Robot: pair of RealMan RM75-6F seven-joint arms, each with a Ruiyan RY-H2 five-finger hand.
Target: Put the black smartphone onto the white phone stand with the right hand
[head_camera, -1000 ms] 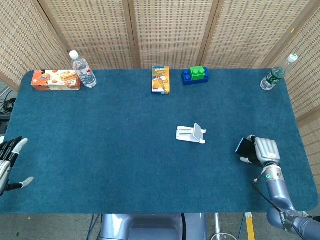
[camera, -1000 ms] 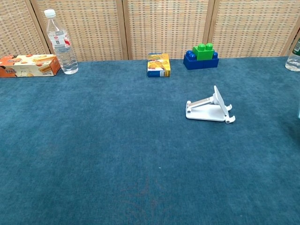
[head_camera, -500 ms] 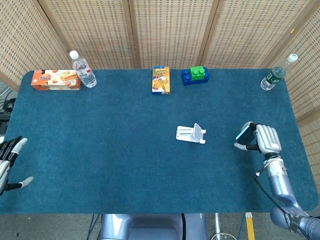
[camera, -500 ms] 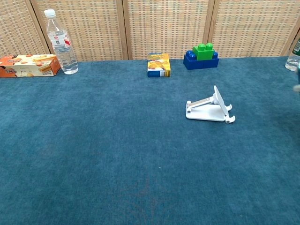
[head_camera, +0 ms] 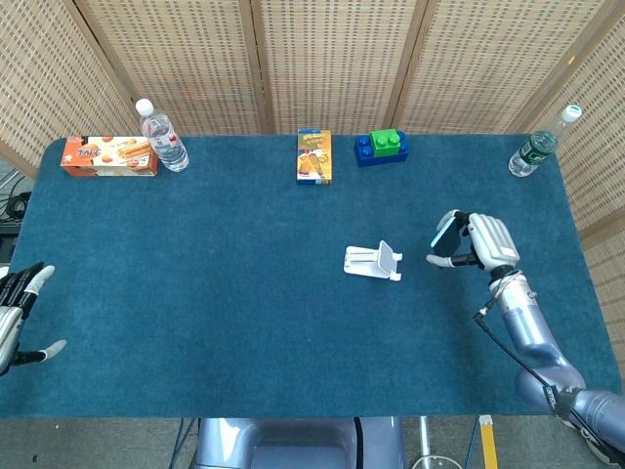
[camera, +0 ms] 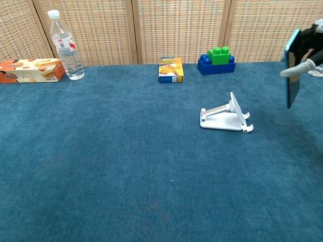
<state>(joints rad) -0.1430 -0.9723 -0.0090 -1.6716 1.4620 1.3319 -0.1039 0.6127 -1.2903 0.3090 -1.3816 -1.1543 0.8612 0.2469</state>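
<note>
The white phone stand [head_camera: 373,262] [camera: 225,119] sits on the blue table, its back plate tilted up toward the right. My right hand [head_camera: 480,243] [camera: 309,53] holds the black smartphone [head_camera: 444,233] [camera: 291,68] upright in the air, to the right of the stand and apart from it. In the chest view the phone hangs edge-on, higher than the stand's top. My left hand [head_camera: 18,313] hovers above the table's left edge with fingers spread and nothing in it.
Along the far edge stand a clear water bottle [head_camera: 162,136], an orange snack box [head_camera: 109,155], a small yellow box [head_camera: 313,155], blue and green toy blocks [head_camera: 381,148] and a second bottle [head_camera: 536,146] at the far right corner.
My right hand has lifted the smartphone and carried it left and away from the front edge, toward the stand. It now shows in the chest view. The left hand stays put.
</note>
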